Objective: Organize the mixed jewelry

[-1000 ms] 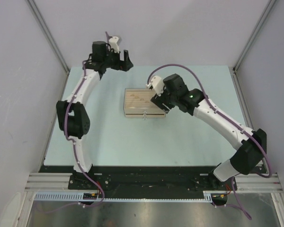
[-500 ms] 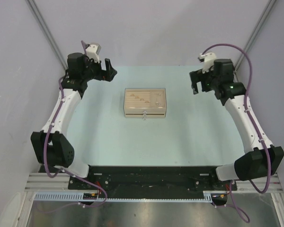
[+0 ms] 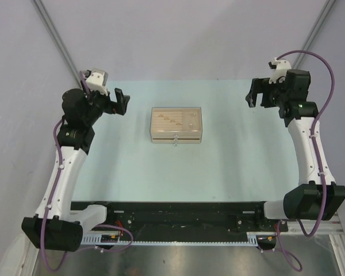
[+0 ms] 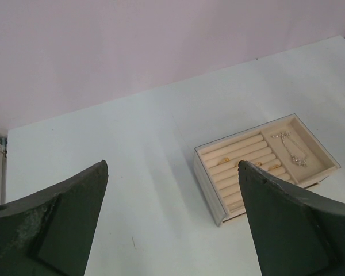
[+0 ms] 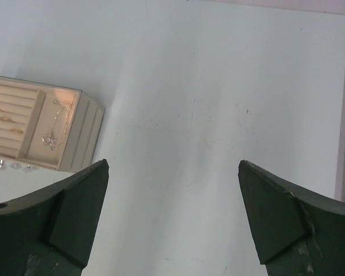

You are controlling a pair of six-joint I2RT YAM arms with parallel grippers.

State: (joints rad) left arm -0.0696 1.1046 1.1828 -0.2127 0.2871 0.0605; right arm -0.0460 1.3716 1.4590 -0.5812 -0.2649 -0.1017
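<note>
Two wide, empty hands: left hand (image 3: pixel 119 102) over the table's (image 3: pixel 230 167) far left, right hand (image 3: pixel 254 96) far right.
Gold rings (image 4: pixel 225 160) sit in the slotted rows of the beige box (image 4: pixel 207 187), silvery chain (image 4: pixel 292 150) in its right compartment; a careless reach in could snag the chain or shove the box.

From above, the jewelry (image 3: pixel 169 121) in the box (image 3: pixel 161 138) is too small to distinguish.
</note>
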